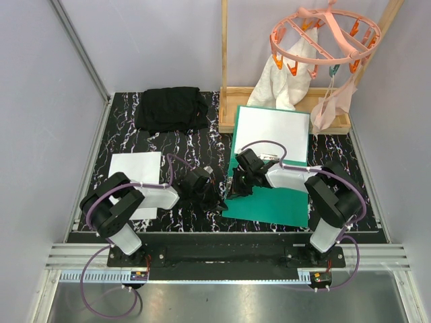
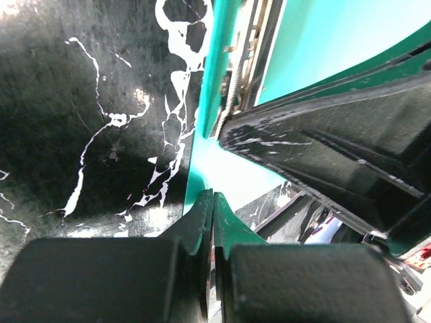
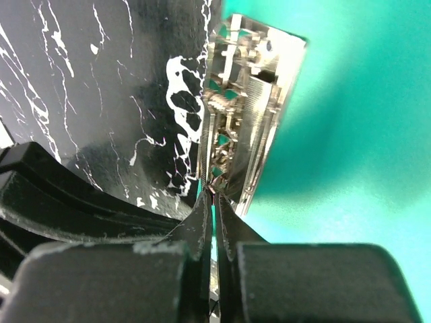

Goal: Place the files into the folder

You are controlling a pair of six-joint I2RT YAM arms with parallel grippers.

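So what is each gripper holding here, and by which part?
Left fingers appear to pinch the teal folder at its left edge; right fingers are shut on the near end of its metal clip.

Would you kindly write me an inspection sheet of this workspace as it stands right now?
Surface: black marbled table, white veining.
Job's things: teal folder lies on the right, with one white sheet on its far part; second white sheet lies on the left, beside the left arm.
Clutter: folded black cloth at the far edge.
Pincers: left pincer shut at the folder's left edge; right pincer shut, tips at the metal clip.
Cables: purple cables loop over both arms.
Surroundings: wooden rack behind the folder, pink peg hanger holding white cloth; grey walls.
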